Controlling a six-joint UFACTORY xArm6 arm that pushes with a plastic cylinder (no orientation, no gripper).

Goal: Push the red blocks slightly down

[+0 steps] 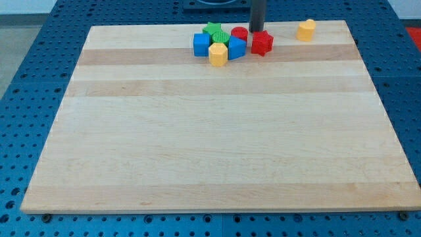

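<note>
A red star-shaped block (262, 43) sits near the board's top edge, right end of a cluster. A red round block (239, 33) lies just left of it, partly hidden behind a blue block (237, 47). My tip (256, 31) comes down between the two red blocks at their top side, close to both; contact cannot be told. In the same cluster are a blue cube (201, 44), a green star block (214, 29), a green block (222, 37) and a yellow hexagonal block (218, 54).
A yellow block (305, 29) stands alone at the top right of the wooden board (217, 131). The board lies on a blue perforated table (26, 79).
</note>
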